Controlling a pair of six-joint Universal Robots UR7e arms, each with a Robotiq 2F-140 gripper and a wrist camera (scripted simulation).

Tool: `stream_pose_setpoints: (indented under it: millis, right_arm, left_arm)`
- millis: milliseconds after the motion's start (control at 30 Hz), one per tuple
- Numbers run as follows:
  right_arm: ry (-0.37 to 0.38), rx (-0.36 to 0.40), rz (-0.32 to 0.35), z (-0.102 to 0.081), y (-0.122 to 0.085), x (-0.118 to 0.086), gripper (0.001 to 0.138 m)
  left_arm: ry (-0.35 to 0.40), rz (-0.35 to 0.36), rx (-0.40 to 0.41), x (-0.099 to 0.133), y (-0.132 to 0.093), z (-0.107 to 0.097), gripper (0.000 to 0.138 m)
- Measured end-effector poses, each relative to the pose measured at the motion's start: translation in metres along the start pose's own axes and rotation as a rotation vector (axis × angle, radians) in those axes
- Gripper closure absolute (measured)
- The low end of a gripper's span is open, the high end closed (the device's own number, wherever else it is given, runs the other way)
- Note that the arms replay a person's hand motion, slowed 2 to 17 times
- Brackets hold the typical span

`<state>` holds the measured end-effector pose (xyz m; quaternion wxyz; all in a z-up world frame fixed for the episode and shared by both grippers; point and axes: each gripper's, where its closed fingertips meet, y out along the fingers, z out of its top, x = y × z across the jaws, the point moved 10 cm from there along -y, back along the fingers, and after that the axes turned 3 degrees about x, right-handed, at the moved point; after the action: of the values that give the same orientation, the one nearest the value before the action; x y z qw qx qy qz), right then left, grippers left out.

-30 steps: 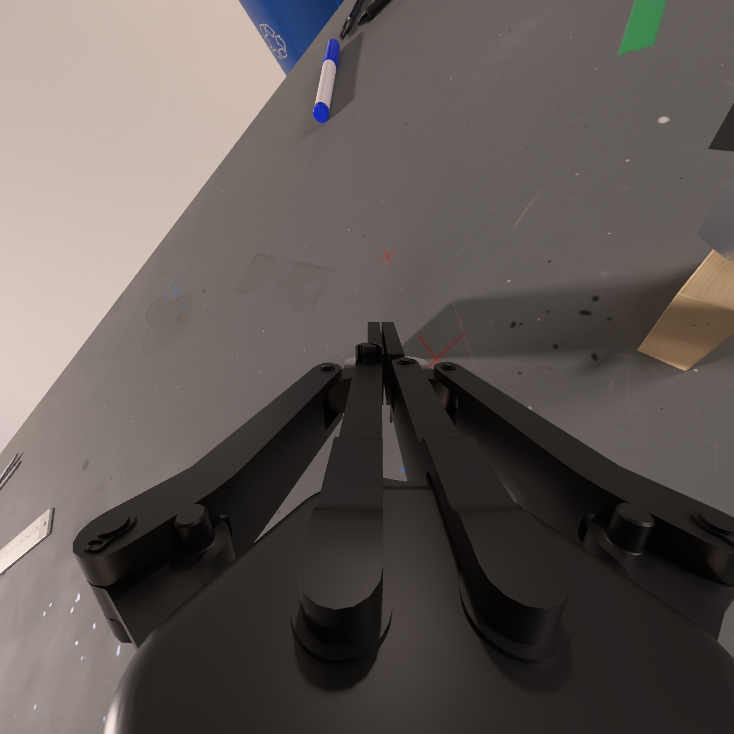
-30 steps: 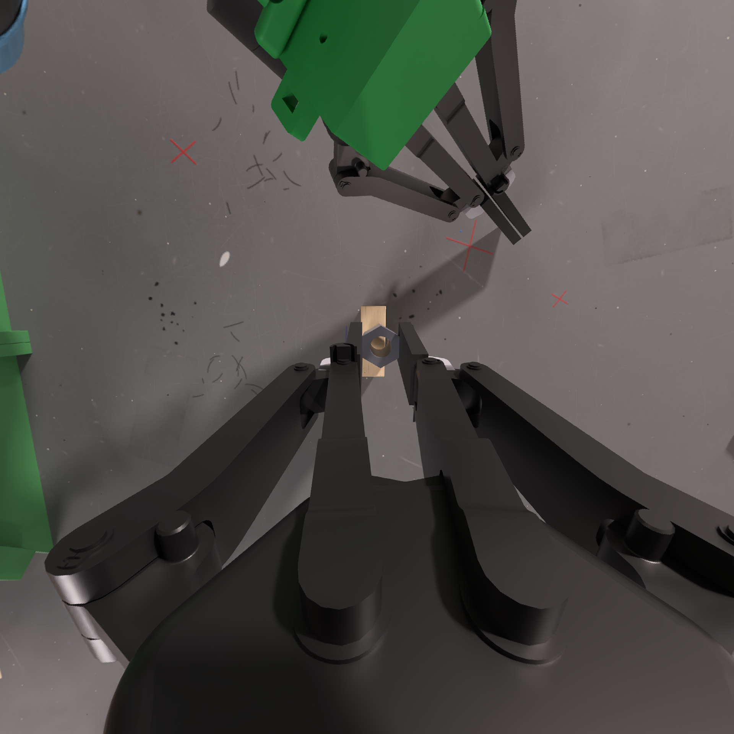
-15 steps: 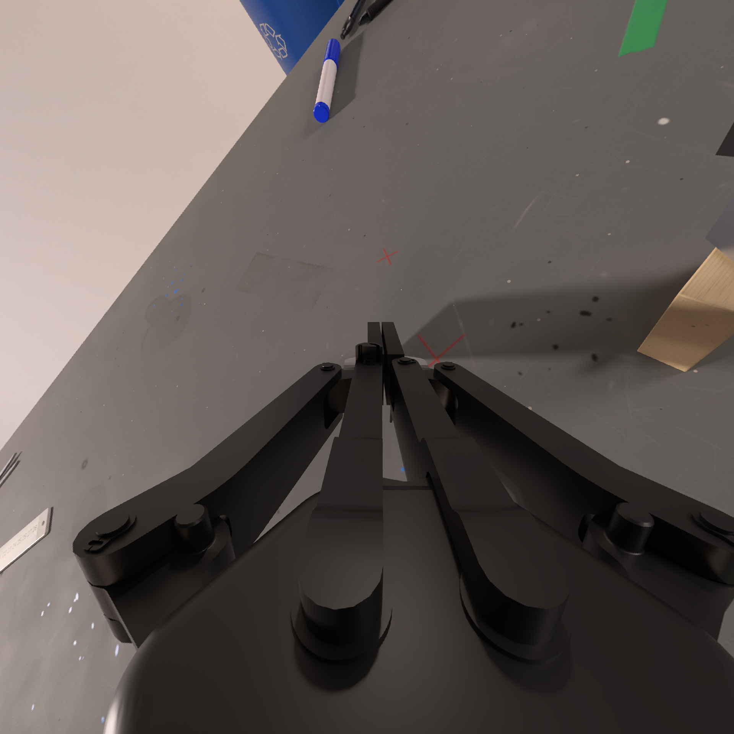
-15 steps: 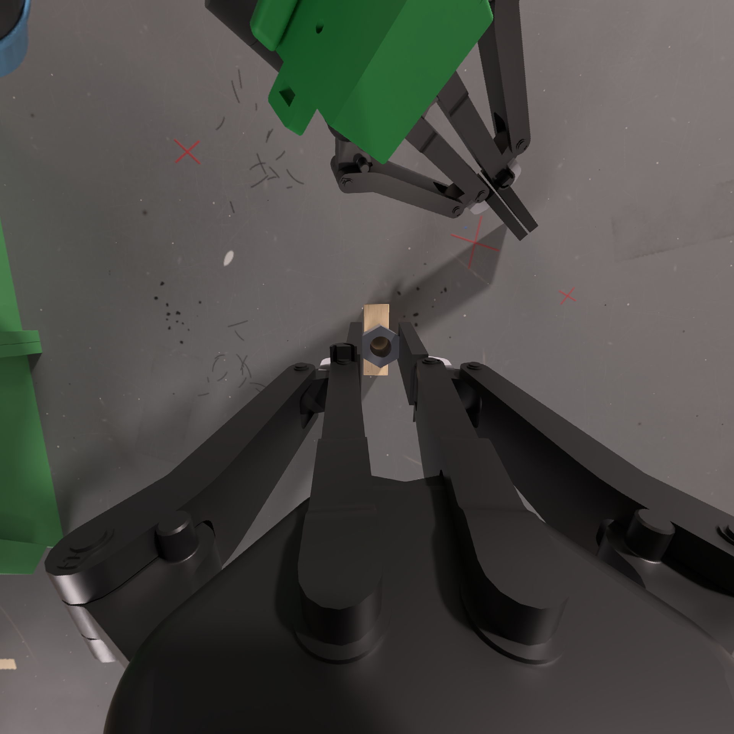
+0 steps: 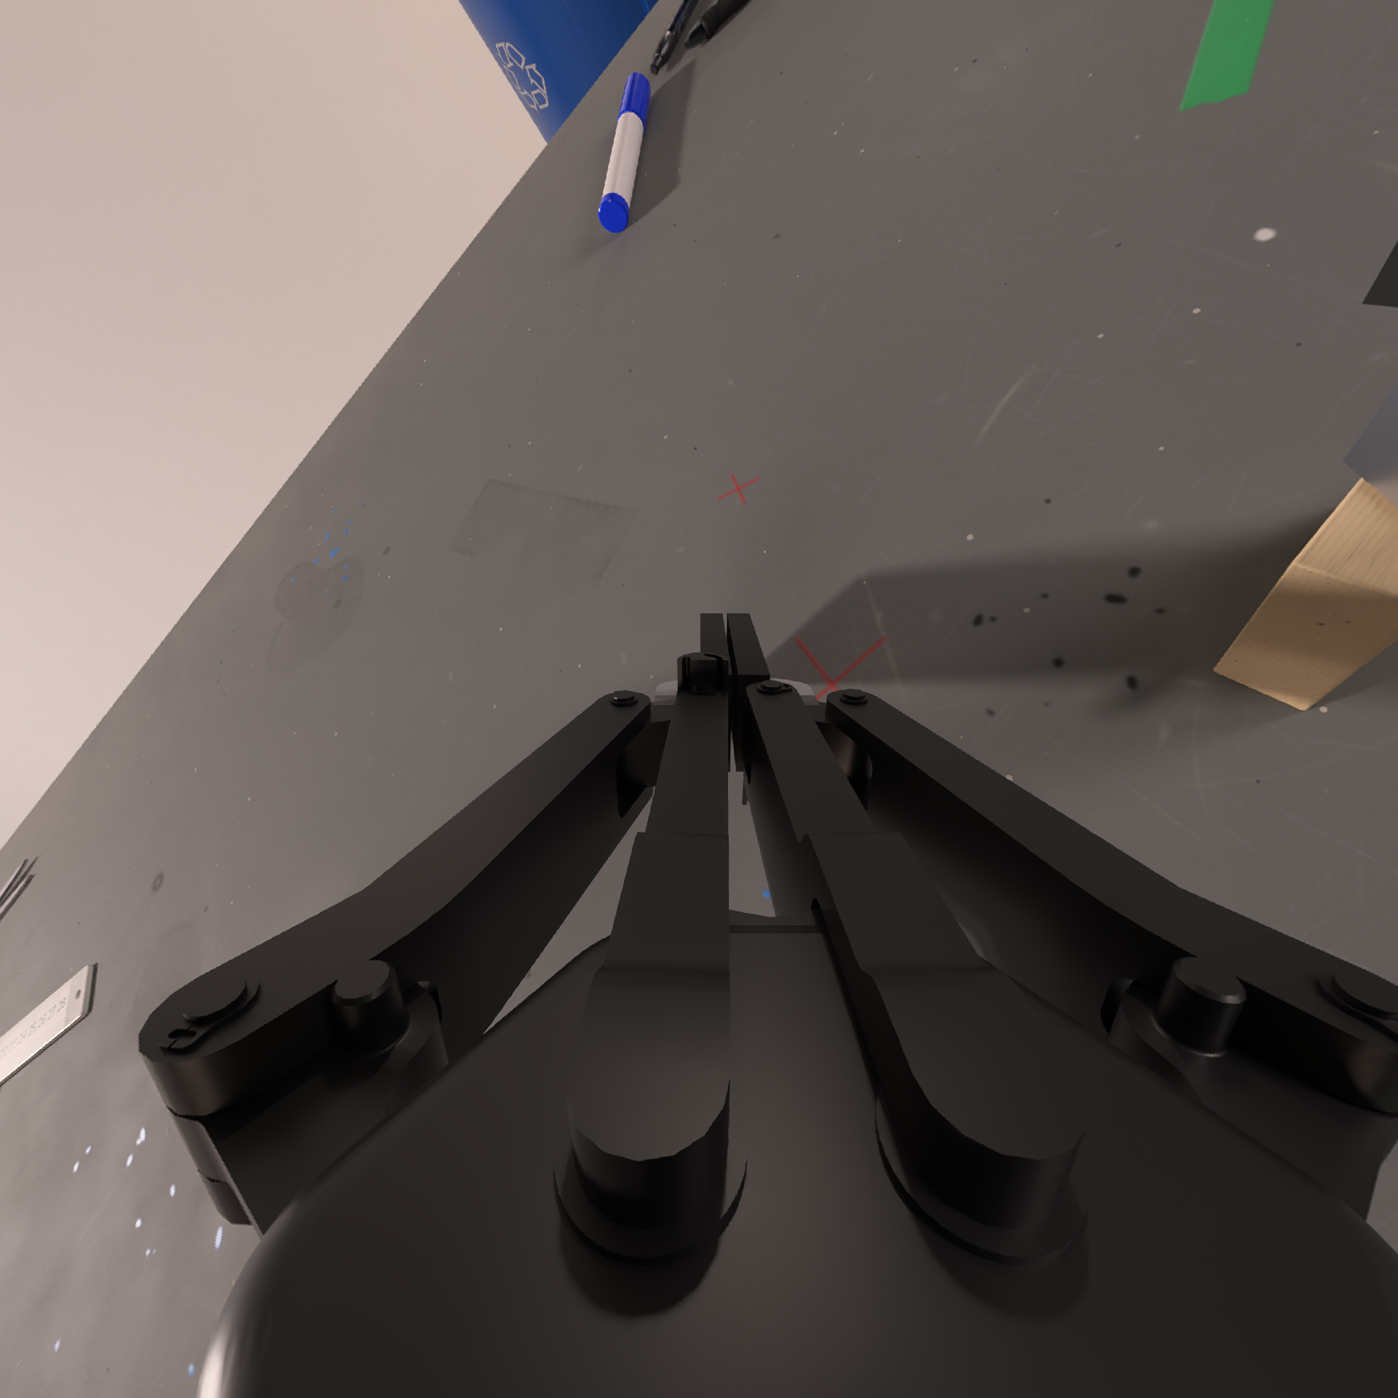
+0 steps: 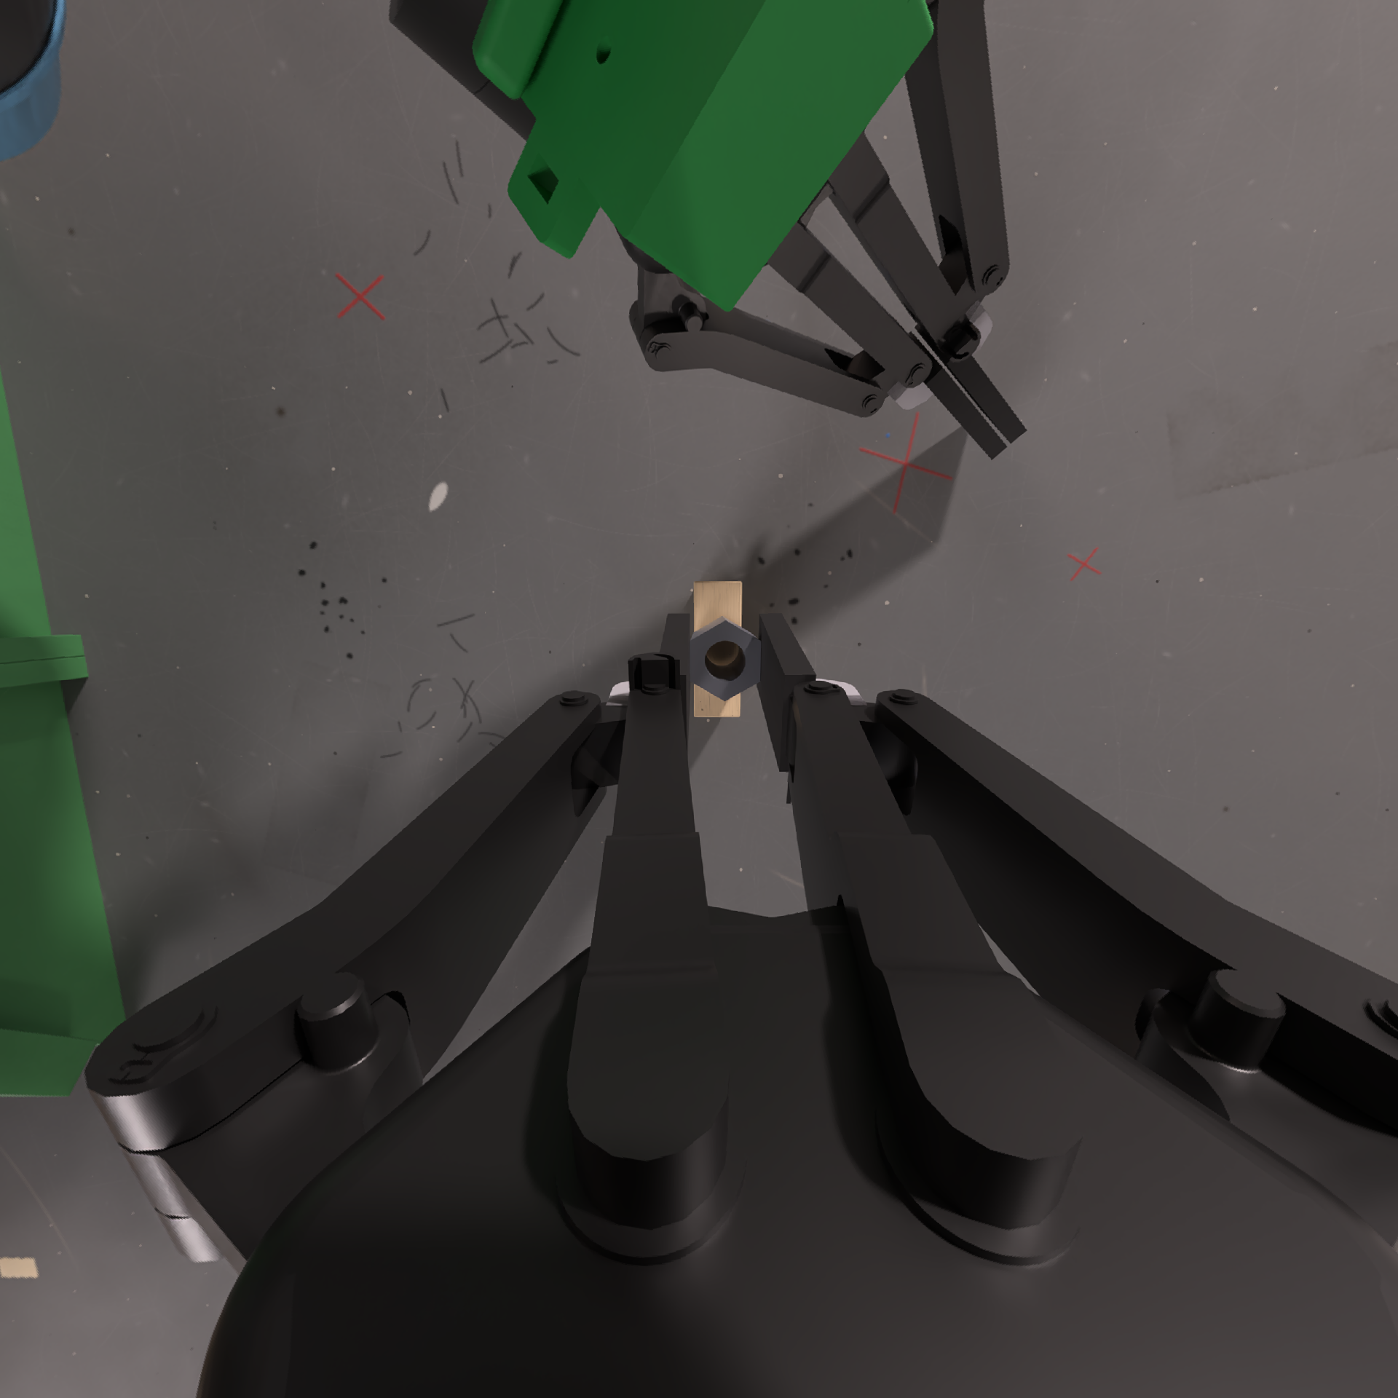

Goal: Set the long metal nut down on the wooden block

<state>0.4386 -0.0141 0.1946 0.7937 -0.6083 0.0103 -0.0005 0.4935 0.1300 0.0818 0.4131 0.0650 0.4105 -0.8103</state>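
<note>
In the right wrist view, my right gripper (image 6: 724, 650) is shut on the long metal nut (image 6: 724, 660), a dark grey hexagonal piece seen end-on. It hangs directly over the small wooden block (image 6: 717, 601), whose wood shows through the nut's bore. In the left wrist view the block (image 5: 1316, 605) sits at the right edge, with the nut's lower end (image 5: 1377, 461) just above its top; I cannot tell if they touch. My left gripper (image 5: 726, 628) is shut and empty, low over the grey table. It also shows in the right wrist view (image 6: 1002, 439), beyond the block.
A blue marker (image 5: 624, 151), black pens (image 5: 696, 23) and a blue bin (image 5: 552, 45) lie by the table's far edge. A green strip (image 5: 1225, 53) and a metal plate (image 5: 45, 1021) are on the table. A green part (image 6: 38, 756) stands to the left. The left arm's green mount (image 6: 703, 128) is above the block.
My right gripper has sunk slightly with the nut, closer to the block's top. The left gripper has not moved.
</note>
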Motion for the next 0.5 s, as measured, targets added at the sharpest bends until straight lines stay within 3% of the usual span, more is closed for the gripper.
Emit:
stream_pose_setpoints:
  millis: [500]
  right_arm:
    - [0.008,-0.007,0.018,-0.0005,0.0012,0.0003,0.115]
  left_arm:
    - [-0.005,-0.001,0.001,-0.0002,0.0,-0.0001,0.137]
